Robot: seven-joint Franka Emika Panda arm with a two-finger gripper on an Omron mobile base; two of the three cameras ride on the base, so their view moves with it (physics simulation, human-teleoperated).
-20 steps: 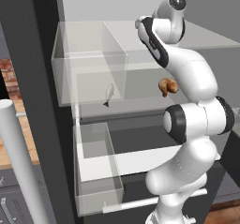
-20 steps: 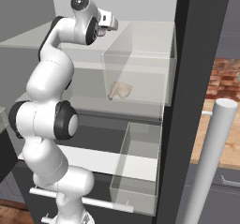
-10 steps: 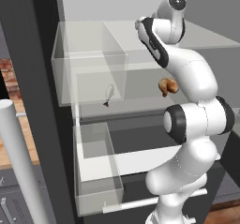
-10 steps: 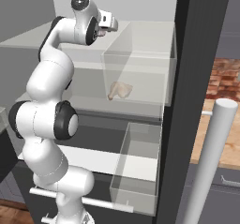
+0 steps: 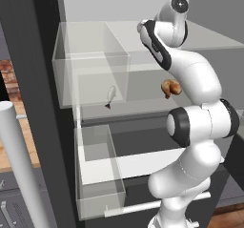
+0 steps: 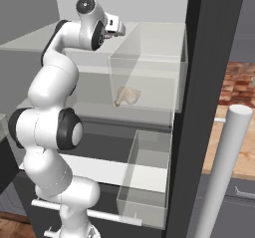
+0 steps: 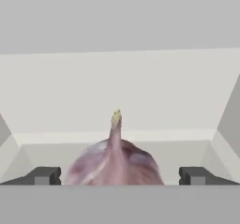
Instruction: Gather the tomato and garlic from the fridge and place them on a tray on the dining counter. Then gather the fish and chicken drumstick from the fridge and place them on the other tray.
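Along the left edge of the left base view, a dark fridge wall (image 5: 35,79) is standing beside a thick white cylindrical door handle (image 5: 21,167), with a strip of red brick wall (image 5: 7,81) showing behind it. Moving rightward, clear box-shaped bins (image 5: 90,62) are sitting on the upper grey shelf, and a transparent drawer (image 5: 97,174) is standing pulled out below them. A small silvery fish (image 5: 110,97) is lying on the middle shelf, and further right a glossy brown chicken drumstick (image 5: 170,88) is resting on the same shelf, just beside the arm's white upper link. The arm is reaching up and into the top shelf, well above both of these. From the right base view, the drumstick (image 6: 127,96) is appearing pale through the clear bin wall (image 6: 144,82). Seen from the hand camera, the garlic (image 7: 115,164), a rounded pinkish-purple bulb with papery streaks and a tapering yellow-tipped stem, is lying on the pale shelf floor (image 7: 117,92), centred between the two dark fingertips. The gripper (image 7: 117,176) is standing fully spread, its jaws apart on either side of the bulb and grasping nothing.
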